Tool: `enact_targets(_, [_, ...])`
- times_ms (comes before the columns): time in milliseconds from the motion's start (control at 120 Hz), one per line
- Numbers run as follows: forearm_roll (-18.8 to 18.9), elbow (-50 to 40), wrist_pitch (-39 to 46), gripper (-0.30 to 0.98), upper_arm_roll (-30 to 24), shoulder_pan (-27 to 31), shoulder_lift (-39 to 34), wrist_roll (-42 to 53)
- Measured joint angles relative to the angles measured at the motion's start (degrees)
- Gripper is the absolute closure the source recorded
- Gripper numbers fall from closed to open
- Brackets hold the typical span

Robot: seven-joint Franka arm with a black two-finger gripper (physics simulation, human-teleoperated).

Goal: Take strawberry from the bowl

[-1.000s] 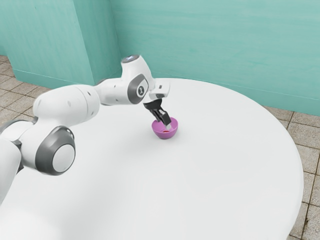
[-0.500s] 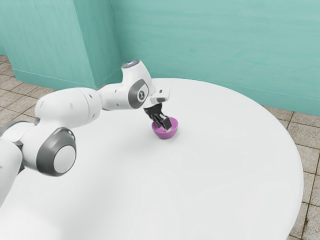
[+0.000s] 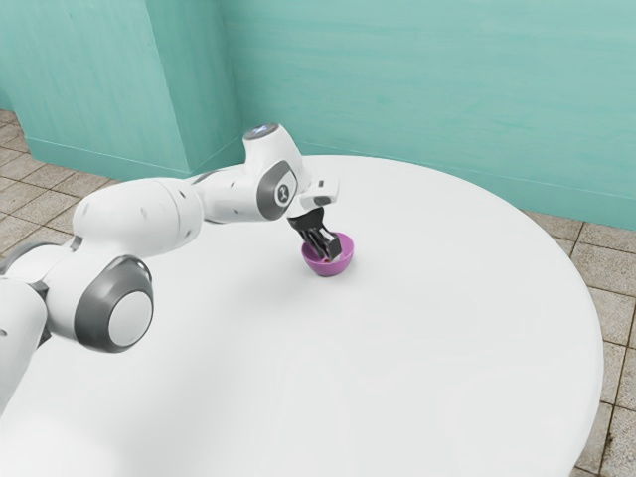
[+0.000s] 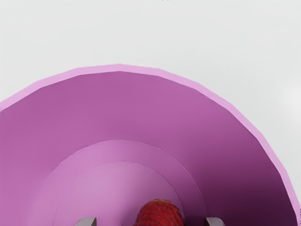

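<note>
In the exterior view my black gripper [image 3: 329, 253] reaches down into the purple bowl [image 3: 330, 267], its fingertips below the rim. The wrist view looks into the same bowl [image 4: 127, 103], where the red strawberry [image 4: 160, 215] lies near the bottom. Tips of my open gripper [image 4: 150, 221] stand on either side of the strawberry, with a gap between each finger and the fruit. The lower part of the strawberry is cut off there, and in the exterior view the fingers and bowl wall largely hide it.
The bowl stands on a round white table [image 3: 427, 328]. Its curved edge runs along the exterior view's right, with tiled floor [image 3: 596, 268] beyond. A teal wall [image 3: 417, 89] rises behind the table.
My hand has come down, bringing the fingers deeper into the bowl; most of this drop came in the first half second. The bowl has stayed where it was.
</note>
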Motion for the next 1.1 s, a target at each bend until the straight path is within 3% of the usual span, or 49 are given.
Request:
enact_targets(342, [-0.3, 0.0, 0.3, 0.43, 0.0, 0.1, 0.7, -0.2])
enact_targets(1100, [-0.1, 0.2, 0.5, 0.57, 0.1, 0.4, -0.1, 0.6])
